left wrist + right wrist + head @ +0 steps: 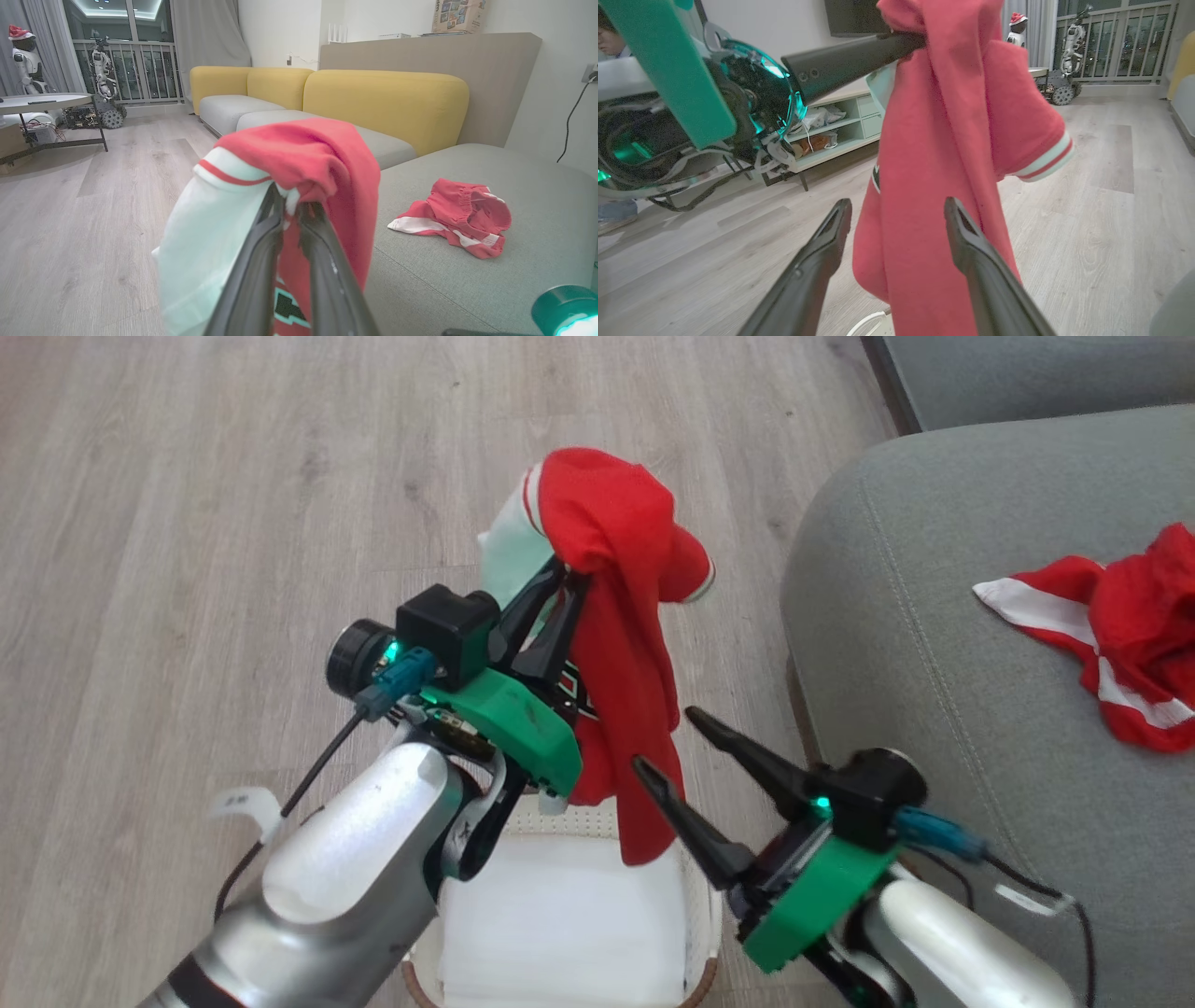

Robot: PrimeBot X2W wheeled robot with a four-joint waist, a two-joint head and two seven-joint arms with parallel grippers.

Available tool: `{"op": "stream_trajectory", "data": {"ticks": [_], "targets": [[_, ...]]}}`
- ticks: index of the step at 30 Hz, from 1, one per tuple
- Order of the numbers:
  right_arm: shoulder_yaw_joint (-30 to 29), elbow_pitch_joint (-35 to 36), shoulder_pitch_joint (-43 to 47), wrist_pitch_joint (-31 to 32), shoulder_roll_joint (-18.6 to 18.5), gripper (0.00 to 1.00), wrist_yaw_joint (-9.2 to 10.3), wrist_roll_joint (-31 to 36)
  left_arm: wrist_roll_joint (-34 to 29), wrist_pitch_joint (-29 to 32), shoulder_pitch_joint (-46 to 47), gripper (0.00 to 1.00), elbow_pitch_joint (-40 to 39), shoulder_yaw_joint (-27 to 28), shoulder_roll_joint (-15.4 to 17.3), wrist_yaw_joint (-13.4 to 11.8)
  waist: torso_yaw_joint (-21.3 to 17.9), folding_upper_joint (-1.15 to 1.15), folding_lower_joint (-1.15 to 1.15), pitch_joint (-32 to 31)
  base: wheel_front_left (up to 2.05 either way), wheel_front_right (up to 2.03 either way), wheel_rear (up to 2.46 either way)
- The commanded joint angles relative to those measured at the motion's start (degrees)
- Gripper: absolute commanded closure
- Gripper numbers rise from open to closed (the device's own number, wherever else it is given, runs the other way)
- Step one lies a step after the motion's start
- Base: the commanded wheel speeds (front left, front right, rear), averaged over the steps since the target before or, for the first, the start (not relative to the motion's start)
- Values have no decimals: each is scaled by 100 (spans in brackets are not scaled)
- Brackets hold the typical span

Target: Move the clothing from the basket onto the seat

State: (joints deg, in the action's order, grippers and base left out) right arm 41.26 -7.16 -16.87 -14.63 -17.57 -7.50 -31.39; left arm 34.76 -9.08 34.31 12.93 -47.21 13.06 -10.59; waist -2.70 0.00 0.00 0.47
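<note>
A red jersey [616, 644] with white panels hangs above the basket [700, 933], draped over my left gripper [565, 574], which is shut on its upper part. From the left wrist the same jersey [299, 158] folds over the pinched fingertips. My right gripper [670, 739] stands open just right of the hanging cloth, its fingers [831, 233] either side of the jersey [952, 140] without touching. A second red-and-white garment [1120, 625] lies crumpled on the grey-green seat [934, 616], seen again [460, 217] on the cushion [514, 280]. The basket holds a flat white liner sheet [560, 915].
Pale wood floor [187, 523] spreads to the left and beyond the basket. A yellow-backed sofa [383, 98] runs behind the seat. A round table [42, 100] and wheeled robots [105, 84] stand far off by the window. A person's foot [612, 219] shows at the left edge.
</note>
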Motion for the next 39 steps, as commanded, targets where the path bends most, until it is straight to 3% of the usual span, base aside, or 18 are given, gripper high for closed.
{"op": "stream_trajectory", "data": {"ticks": [1, 11, 24, 26, 27, 29, 39], "targets": [[103, 57, -271, -37, 78, 0, 1, -55, 26, 5, 367, 100, -186, 225, 65, 0, 26, 0, 0, -4, 0, 0, 0], [642, -1513, -1133, -37, 491, 0, 1, -222, 42, 22, 421, 100, -115, -30, -204, 124, 300, 0, 0, 24, 0, 0, 0], [478, -2497, -1444, -37, 817, 0, 1, -351, 128, 58, 386, 100, -116, -244, -407, 234, 662, 0, 0, 15, 0, 0, 0], [465, -2557, -1465, -37, 833, 41, 1, -374, 139, 65, 384, 100, -118, -256, -409, 236, 678, 0, 0, 11, 0, 0, 0], [457, -2581, -1472, -37, 839, 67, 1, -380, 144, 70, 384, 100, -118, -259, -410, 235, 684, 0, 0, 10, 0, 0, 0], [442, -2620, -1483, -37, 845, 100, 1, -386, 155, 75, 384, 100, -121, -263, -406, 233, 688, 0, 0, 8, 0, 0, 0], [99, -2387, -1378, -37, 733, 100, 1, -388, 220, 20, 299, 100, -84, -183, -304, 153, 598, 0, 0, 24, 0, 0, 0]]}}
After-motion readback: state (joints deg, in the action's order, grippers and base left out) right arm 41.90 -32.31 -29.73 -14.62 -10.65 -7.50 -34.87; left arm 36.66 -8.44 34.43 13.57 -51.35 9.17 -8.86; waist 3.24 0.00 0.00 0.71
